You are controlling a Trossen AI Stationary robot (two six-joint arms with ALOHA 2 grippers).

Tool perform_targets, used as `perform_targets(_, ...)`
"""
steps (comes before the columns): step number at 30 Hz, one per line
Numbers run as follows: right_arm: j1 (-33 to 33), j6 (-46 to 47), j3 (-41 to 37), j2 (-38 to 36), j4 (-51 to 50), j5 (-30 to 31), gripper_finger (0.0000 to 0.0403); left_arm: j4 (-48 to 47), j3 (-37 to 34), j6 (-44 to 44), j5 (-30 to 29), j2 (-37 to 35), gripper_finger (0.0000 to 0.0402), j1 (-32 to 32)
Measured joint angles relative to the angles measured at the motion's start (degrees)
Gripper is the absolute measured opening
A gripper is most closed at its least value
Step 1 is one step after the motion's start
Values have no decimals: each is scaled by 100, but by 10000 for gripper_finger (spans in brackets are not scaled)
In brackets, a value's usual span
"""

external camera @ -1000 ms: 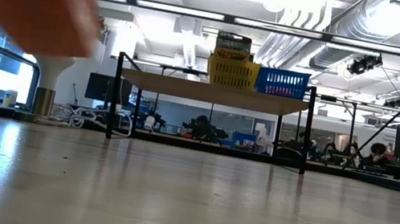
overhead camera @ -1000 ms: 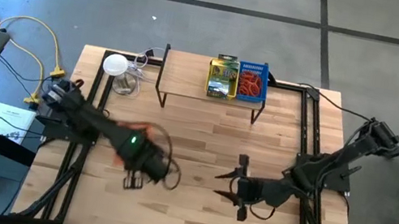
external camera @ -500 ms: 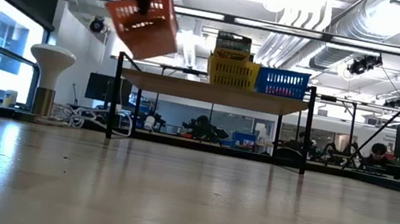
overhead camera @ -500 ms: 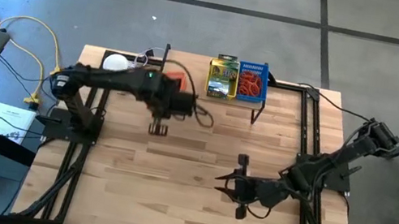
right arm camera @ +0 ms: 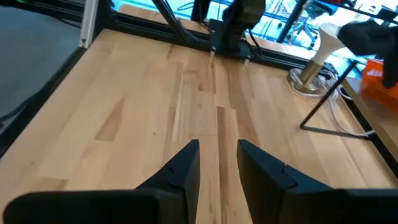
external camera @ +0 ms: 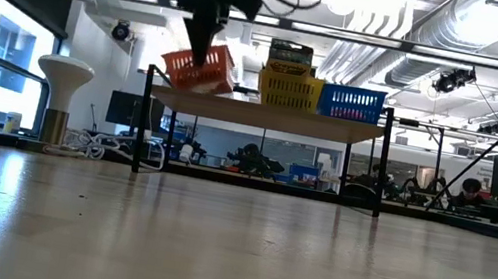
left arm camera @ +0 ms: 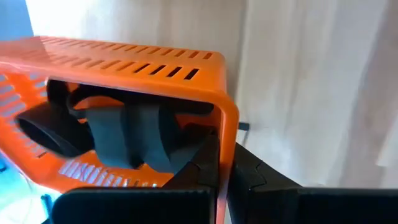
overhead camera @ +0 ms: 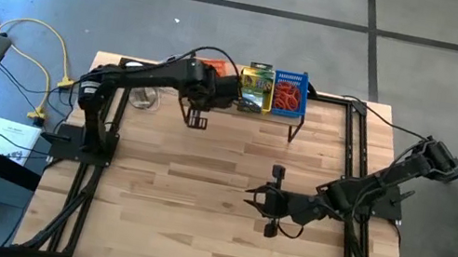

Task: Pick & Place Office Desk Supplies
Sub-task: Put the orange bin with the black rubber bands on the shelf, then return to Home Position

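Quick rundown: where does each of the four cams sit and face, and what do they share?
High: overhead, straight down on the table; both arms show.
Low: at tabletop height, facing the shelf; left arm drops in from above.
Left wrist: on the left arm; left gripper shut on the orange basket.
Right wrist: on the right arm, across the table; right gripper empty, fingers parted.
Shared: the orange basket shows in all four views.

We see a raised shelf [overhead camera: 241, 112] on the wooden table [overhead camera: 196, 208], bearing a yellow basket [overhead camera: 256, 89] just beside a blue basket [overhead camera: 289, 94].
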Motion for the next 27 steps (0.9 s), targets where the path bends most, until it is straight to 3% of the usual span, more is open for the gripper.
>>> perform_targets(14, 0, -28, 0, -2, -289, 1, 93, 250, 2, 316, -258, 101, 34, -133)
perform_targets(19, 0, -28, 0, -2, -292, 1, 93, 280, 2, 288, -799, 99, 67, -126)
perform_targets(27, 4, -174, 0, -3, -287, 14, 93, 306, 2, 79, -857, 70, 128, -370)
